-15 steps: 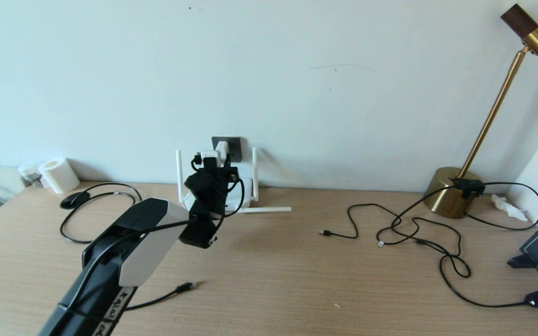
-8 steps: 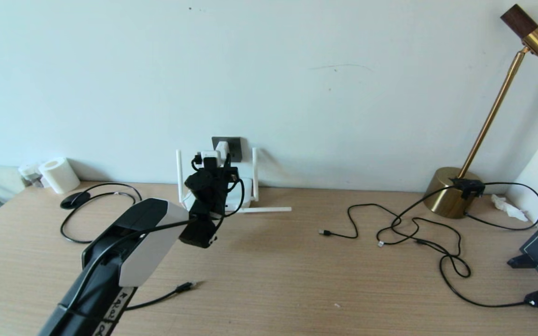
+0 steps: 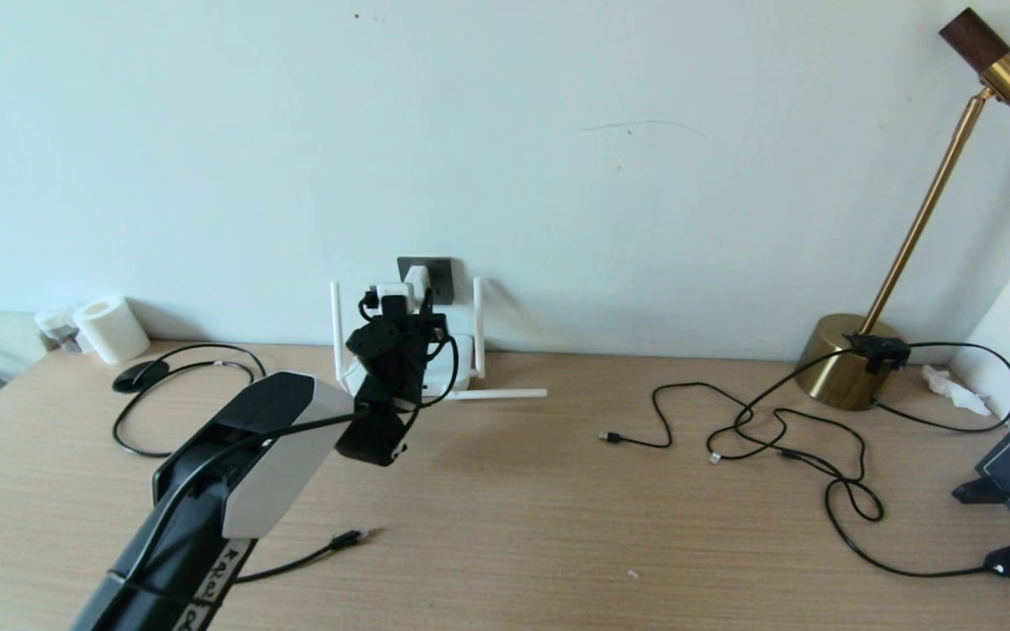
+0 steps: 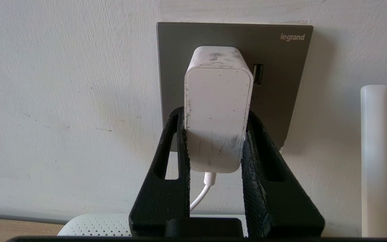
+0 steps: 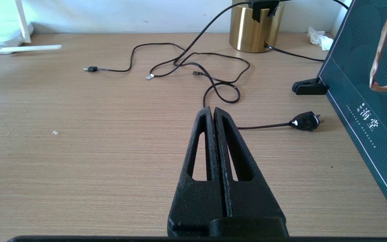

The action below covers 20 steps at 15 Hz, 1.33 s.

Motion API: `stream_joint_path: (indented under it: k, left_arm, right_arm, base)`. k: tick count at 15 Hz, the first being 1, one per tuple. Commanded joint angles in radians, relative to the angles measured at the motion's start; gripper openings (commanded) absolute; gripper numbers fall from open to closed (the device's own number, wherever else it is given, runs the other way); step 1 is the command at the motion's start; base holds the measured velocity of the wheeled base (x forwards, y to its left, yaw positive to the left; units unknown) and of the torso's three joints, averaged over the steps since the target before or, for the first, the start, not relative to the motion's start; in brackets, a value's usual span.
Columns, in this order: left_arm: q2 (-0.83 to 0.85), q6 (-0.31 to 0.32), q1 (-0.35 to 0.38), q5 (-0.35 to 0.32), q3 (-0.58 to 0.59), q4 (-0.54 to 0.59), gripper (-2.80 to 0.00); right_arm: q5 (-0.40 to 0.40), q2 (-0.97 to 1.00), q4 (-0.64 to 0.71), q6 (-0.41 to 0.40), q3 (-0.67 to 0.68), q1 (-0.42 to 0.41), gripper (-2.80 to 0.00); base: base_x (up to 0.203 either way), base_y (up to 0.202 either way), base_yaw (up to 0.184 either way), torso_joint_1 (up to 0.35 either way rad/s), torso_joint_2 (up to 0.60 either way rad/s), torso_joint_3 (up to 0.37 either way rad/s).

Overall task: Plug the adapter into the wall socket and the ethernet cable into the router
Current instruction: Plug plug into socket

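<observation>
Left gripper (image 4: 215,148) clamps the adapter (image 4: 217,111) by its flat sides, adapter pressed against the wall socket (image 4: 274,50). Judged light, rigid, smooth: grip low, near the cord. Right gripper (image 5: 213,112) closed, empty.

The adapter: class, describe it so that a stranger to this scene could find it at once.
Find the dark grey wall socket above the router. The adapter sits against it, pinched by the left gripper. Unlike the flat router, it is a small white block trailing a thin white cord.
</observation>
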Motion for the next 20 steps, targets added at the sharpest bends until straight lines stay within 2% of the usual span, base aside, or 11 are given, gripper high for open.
stream_joint_path:
  k: [1,20]
  left_arm:
    - [0.002,0.001,-0.002,0.003,0.004,-0.006,-2.80]
    - [0.015,0.001,0.000,0.009,-0.007,0.052,-2.80]
  right_arm:
    - [0.000,0.001,-0.001,0.000,0.000,0.001,-2.80]
    - [0.000,0.001,-0.001,0.000,0.000,0.000,-2.80]
  base:
    - [0.000,0.000,0.000,0.000,0.00,0.000]
    - [0.000,0.000,0.000,0.000,0.00,0.000]
